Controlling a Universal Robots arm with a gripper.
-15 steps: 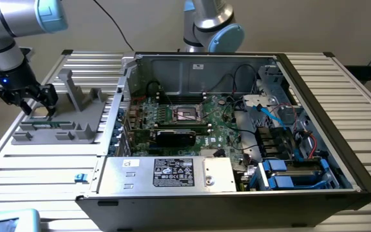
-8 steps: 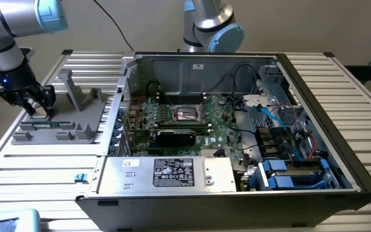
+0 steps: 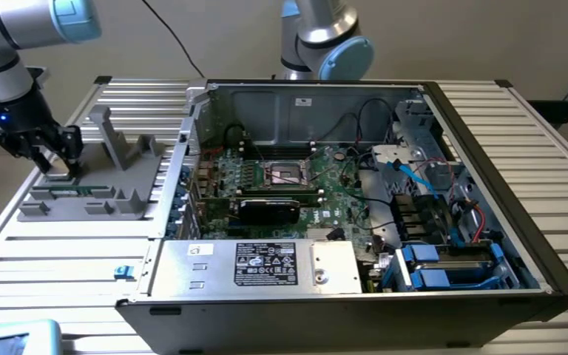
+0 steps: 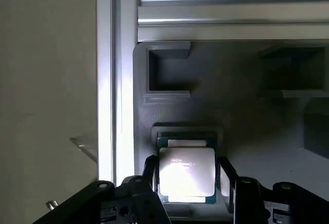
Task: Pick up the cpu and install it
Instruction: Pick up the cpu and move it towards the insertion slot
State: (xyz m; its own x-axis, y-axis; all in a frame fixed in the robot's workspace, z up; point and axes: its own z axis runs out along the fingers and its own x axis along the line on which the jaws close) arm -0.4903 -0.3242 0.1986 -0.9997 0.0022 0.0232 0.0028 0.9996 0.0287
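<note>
The cpu (image 4: pixel 186 175), a flat square chip with a shiny metal top and a green rim, lies in a recess of the grey holder (image 4: pixel 247 131). My gripper (image 4: pixel 187 171) is down over it, one black finger (image 4: pixel 150 170) against each side edge, closed on the chip. In the exterior view the gripper (image 3: pixel 59 168) stands low on the grey holder (image 3: pixel 92 200) at that view's left, beside the open computer case (image 3: pixel 363 200). The bare socket (image 3: pixel 286 174) sits in the middle of the motherboard.
One tall upright post rises from the holder just beside the gripper. Inside the case are a black expansion card (image 3: pixel 269 209), loose cables (image 3: pixel 413 177), blue drive bays (image 3: pixel 452 266) and a silver power supply (image 3: pixel 254 265). A second arm (image 3: pixel 324 44) stands behind the case.
</note>
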